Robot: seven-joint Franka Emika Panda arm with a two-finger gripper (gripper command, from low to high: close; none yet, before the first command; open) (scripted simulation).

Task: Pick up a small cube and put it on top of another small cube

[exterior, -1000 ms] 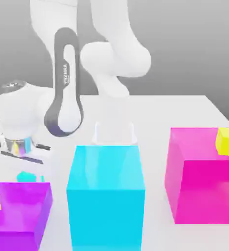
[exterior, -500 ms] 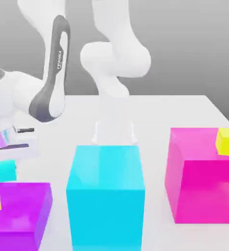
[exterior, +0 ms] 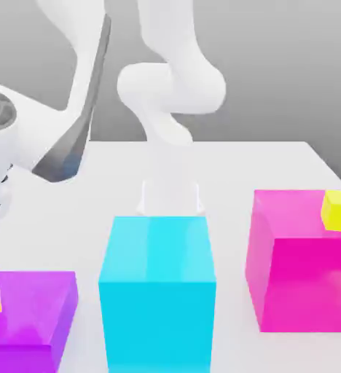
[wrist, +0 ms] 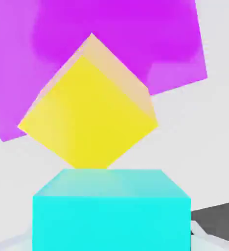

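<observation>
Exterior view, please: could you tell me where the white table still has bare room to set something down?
The widest bare strip of table runs behind the magenta block, toward the far edge. A lane lies between that block and the big cyan block. A narrower gap separates the cyan block from the purple block. The exterior view's left is crowded by the arm.

The counter (exterior: 275,164) was plain white and carried three big blocks in a row along its near part. A purple block (exterior: 35,309) stood at the exterior view's left, a big cyan block (exterior: 157,291) in the middle and a magenta block (exterior: 304,262) at the exterior view's right, each well apart from the next. The arm's white base (exterior: 170,197) stood on the counter just behind the cyan block.
</observation>
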